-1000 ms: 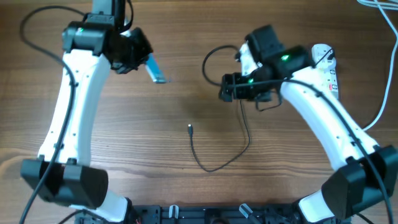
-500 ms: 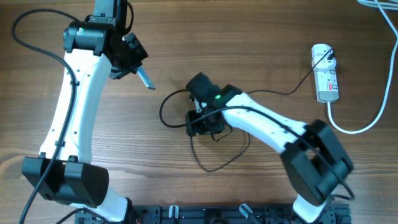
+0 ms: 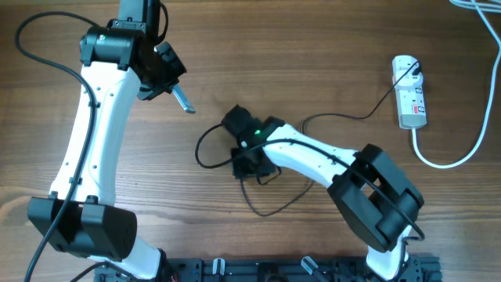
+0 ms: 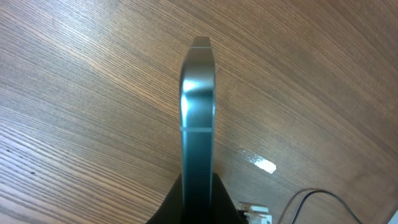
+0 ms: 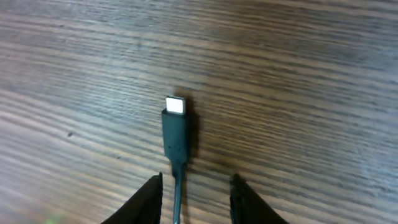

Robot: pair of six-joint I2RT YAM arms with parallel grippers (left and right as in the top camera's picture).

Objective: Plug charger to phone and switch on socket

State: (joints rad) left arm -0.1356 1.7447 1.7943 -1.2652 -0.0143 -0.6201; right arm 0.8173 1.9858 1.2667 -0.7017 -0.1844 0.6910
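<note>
A wood-grain table carries a thin black cable looping across centre frame, and a white power strip with its thick white lead at upper right.

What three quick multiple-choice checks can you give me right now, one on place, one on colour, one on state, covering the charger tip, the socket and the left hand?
1. Where is the tip of the charger?
A) flat on the table, between the fingers of the right hand
B) held up in the air
C) over the table's edge

2. What colour is the socket?
A) black
B) white
C) blue

3. What is the left hand doing?
A) open, empty
B) shut on the charger
C) shut on the phone

Answers:
1 A, the right wrist view shows the tip lying on wood.
2 B, the overhead view shows a white strip.
3 C, the phone stands edge-on in its grip.
</note>
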